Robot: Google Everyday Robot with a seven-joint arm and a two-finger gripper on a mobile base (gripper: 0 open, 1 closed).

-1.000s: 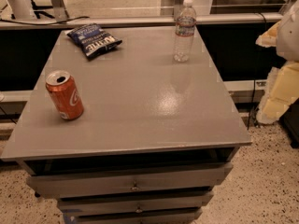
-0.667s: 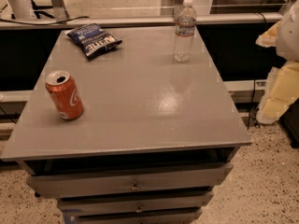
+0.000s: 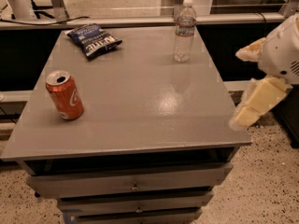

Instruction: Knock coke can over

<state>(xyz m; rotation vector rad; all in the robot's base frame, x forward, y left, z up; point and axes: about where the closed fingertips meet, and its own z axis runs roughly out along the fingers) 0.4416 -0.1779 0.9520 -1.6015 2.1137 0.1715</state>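
Grey drawer table (image 3: 140, 106) — dark blue chip bag (image 3: 93, 39) at eleven o'clock, clear water bottle (image 3: 185, 29) upright at one o'clock.

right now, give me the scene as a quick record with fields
surface: grey cabinet top, drawers below
soda can: orange-red, upright, front left
water bottle: clear, upright, back right
chip bag: dark blue, lying flat, back left
end effector: beside the right edge, fingers apart, holding nothing, far from the soda can
task state: soda can not yet knocked over
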